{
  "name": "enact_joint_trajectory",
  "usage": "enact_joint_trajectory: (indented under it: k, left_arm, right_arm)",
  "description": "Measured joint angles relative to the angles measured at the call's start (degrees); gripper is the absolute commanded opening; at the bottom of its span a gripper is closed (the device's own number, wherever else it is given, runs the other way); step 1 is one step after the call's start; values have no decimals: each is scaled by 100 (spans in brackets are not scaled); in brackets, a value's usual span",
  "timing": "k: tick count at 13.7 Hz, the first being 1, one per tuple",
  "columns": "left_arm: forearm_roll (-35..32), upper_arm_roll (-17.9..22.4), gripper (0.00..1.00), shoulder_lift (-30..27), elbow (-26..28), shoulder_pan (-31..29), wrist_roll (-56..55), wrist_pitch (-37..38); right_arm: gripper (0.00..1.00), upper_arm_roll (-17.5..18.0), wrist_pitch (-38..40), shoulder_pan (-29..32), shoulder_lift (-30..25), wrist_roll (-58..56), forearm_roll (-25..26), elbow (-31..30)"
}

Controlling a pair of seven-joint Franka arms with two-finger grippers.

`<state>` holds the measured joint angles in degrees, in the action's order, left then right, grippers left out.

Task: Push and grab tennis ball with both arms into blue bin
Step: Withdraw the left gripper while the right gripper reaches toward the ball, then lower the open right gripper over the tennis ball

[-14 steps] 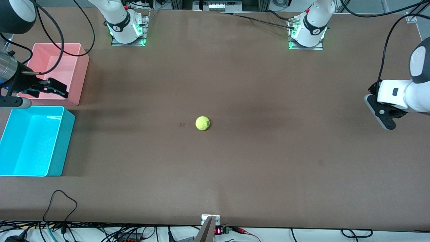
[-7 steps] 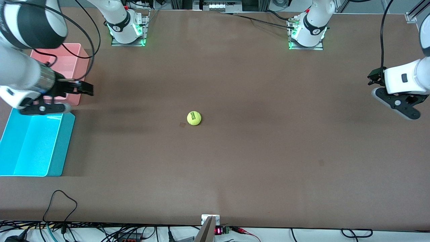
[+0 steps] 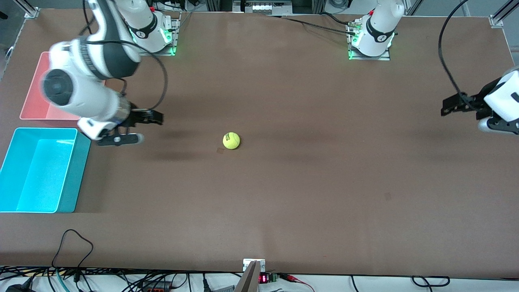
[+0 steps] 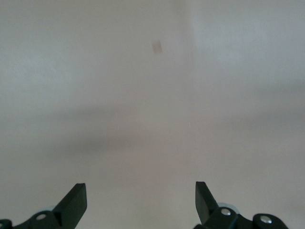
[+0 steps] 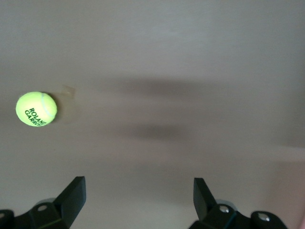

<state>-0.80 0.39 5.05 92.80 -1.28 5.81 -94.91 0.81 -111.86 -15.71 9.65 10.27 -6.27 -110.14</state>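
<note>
Balls: one tennis ball [image 3: 231, 140] on counter [image 3: 308, 182].
Bins: one blue bin [image 3: 73, 170], one pink bin [image 3: 32, 101].
Right claw [image 3: 138, 127]: spread, empty, near ball, bins' side.
Left claw [image 3: 466, 111]: spread, empty, well apart.

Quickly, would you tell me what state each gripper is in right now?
Left gripper: open, holding nothing.
Right gripper: open, holding nothing.

Fuzzy yellow-green tennis ball [image 3: 231, 140] with dark lettering, seemingly "ROLAND GARROS", resting alone mid-worktop, well apart from bright cyan blue bin [image 3: 75, 174], open-topped, upright, empty inside, at the right arm's end, just nearer the camera than the pink one.
</note>
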Motion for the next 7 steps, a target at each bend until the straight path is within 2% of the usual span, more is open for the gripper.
enact_joint_trajectory:
  k: [1, 3, 5, 7]
  left_arm:
    - [0, 15, 100, -122, 244, 60, -82, -351]
    - [0, 25, 100, -399, 489, 185, -139, -508]
    - [0, 27, 100, -583, 562, 219, -181, -424]
    - [0, 52, 100, -621, 590, 218, -204, -345]
  right_arm:
    - [100, 180, -405, -23, -93, 237, 0, -370]
    - [100, 631, -1179, -32, -239, 804, 2, -1002]
    - [100, 1113, -1775, -60, -252, 1369, 4, -1359]
    - [100, 1411, -2152, -145, -148, 1903, 24, -1492]
